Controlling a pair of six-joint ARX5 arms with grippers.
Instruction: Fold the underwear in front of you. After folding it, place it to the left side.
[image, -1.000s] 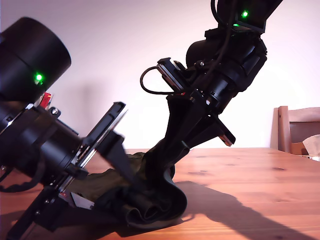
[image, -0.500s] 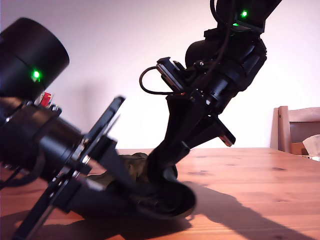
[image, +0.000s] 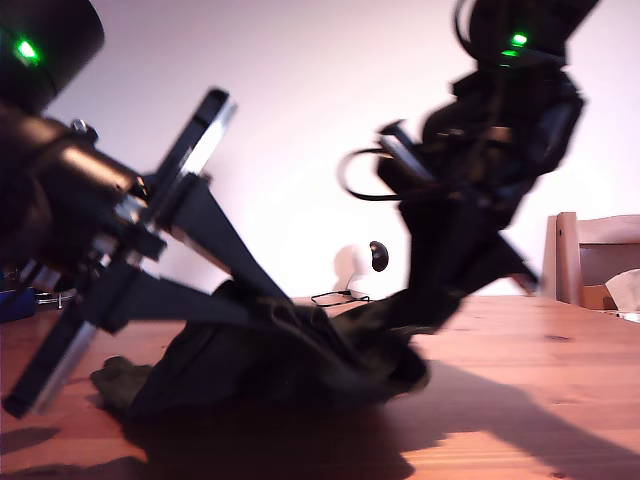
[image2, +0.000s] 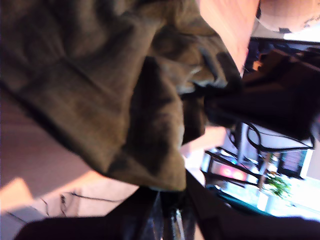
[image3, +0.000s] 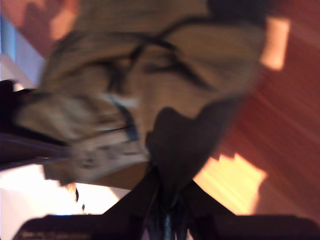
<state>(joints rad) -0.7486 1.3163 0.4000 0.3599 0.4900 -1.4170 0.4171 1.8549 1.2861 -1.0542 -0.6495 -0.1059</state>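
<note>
The underwear (image: 260, 365) is a dark green-black heap on the wooden table (image: 540, 380), near the exterior view's left and middle. My first gripper (image: 325, 340) reaches in from the exterior view's left and is shut on a fold of the cloth (image2: 90, 85); its jaws (image2: 170, 212) pinch the hem. My second gripper (image: 400, 312) comes down from the exterior view's upper right and is shut on another edge of the cloth (image3: 165, 65), held at the jaws (image3: 167, 210). Both wrist views are blurred. The waistband shows in the second wrist view.
A wooden chair (image: 590, 260) stands at the exterior view's right edge. A thin cable (image: 340, 297) and a small dark object (image: 378, 256) lie at the table's far side. A blue item (image: 15, 303) sits at the exterior view's left edge.
Both arms have lifted and drawn apart, the second toward the exterior view's right. The tight bunched roll of cloth has opened into a wider heap spreading to the exterior view's left.
</note>
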